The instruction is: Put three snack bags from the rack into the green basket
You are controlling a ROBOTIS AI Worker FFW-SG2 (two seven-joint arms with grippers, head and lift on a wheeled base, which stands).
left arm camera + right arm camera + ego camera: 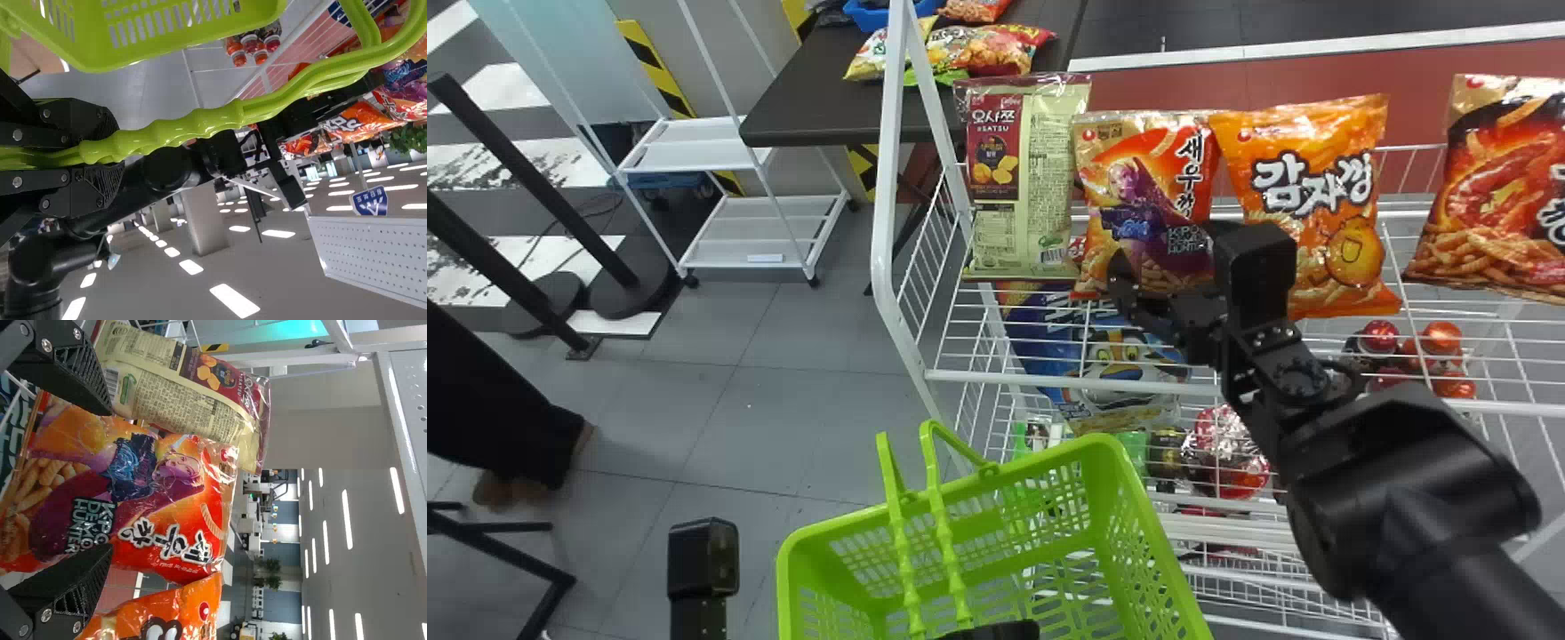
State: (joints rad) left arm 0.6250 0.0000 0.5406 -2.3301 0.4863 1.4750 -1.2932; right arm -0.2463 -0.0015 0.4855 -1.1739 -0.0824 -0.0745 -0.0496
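- Step in hand, as judged: picking a snack bag from the rack, with the right gripper (pixel 107 480) set up for a grasp.
- Likely target: the shiny red-and-orange plastic snack bag with a purple-haired cartoon figure (pixel 1156 169). It stands on the upper shelf of the white wire rack (pixel 883 222), second from the left among the bags in front.
- Its neighbours: a cream-and-maroon bag with a printed back (pixel 1023 187) to the left, a bright orange bag with a potato character (pixel 1352 253) to the right, and a red bag picturing fried snacks (pixel 1494 196) farther right.
- Next move calls for keeping the pincer level with the target, closing on its sides, then lifting it clear without dragging the cream-and-maroon bag, which is very near one finger.
- Right arm: it extends from the near right corner, slanting far and left to the shelf. Its two flat black fingers are spread wide, one toward each side of the target; whether they touch the film is hard to tell.
- Left arm: parked at the near side, its gripper (pixel 107 150) pinched firmly around the ribbed green plastic handle (pixel 193 123).
- Destination: the lime-green lattice plastic basket (pixel 1103 444), near and in front of the rack's left part, its open top facing up.
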